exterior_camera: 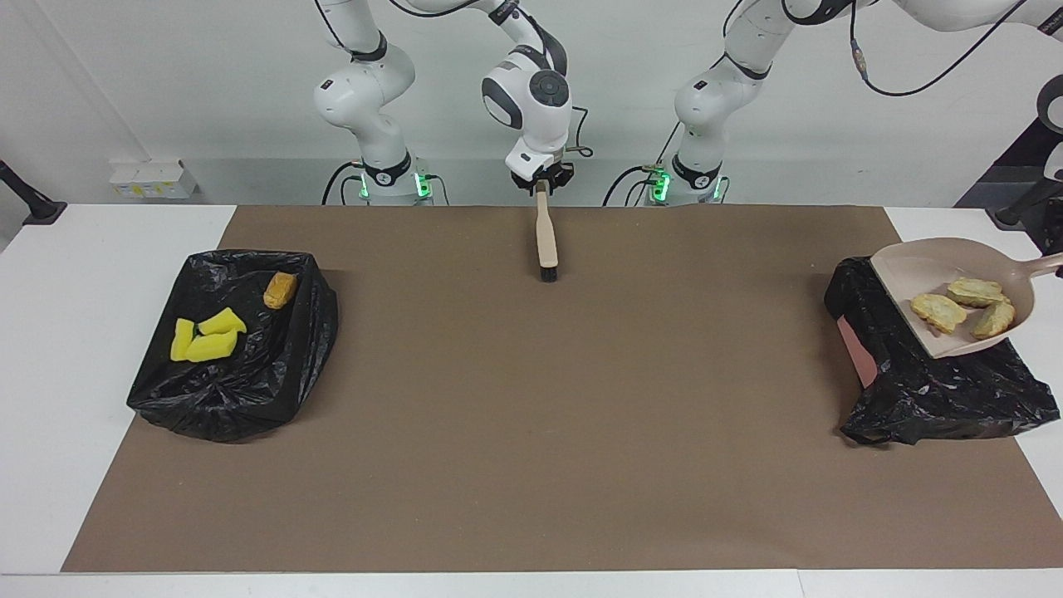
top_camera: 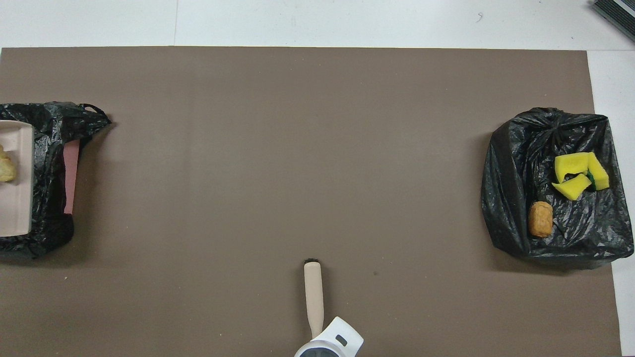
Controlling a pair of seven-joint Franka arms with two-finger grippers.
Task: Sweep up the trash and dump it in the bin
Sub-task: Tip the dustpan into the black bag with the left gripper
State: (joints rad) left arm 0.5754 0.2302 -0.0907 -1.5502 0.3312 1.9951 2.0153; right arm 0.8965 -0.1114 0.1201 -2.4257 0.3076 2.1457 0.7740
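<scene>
The beige dustpan (exterior_camera: 913, 270) hangs over the black-bagged bin (exterior_camera: 913, 390) at the left arm's end of the table, and its handle runs out of the facing view. Three golden-beige bread pieces (exterior_camera: 938, 311) of the trash lie in the pan near the handle. My left gripper is out of view. In the overhead view only the pan's edge (top_camera: 15, 198) and one bread piece (top_camera: 6, 169) show. My right gripper (exterior_camera: 541, 184) stands at the handle end of the beige brush (exterior_camera: 545, 237), which lies on the mat with its black bristles pointing away from the robots.
A second black-bagged bin (exterior_camera: 274, 365) sits at the right arm's end and holds yellow foam wedges (exterior_camera: 208, 336) and a tan-orange lump (exterior_camera: 280, 290). A brown mat (exterior_camera: 531, 415) covers the table between the bins. A pink wall (exterior_camera: 855, 349) shows under the first bin's bag.
</scene>
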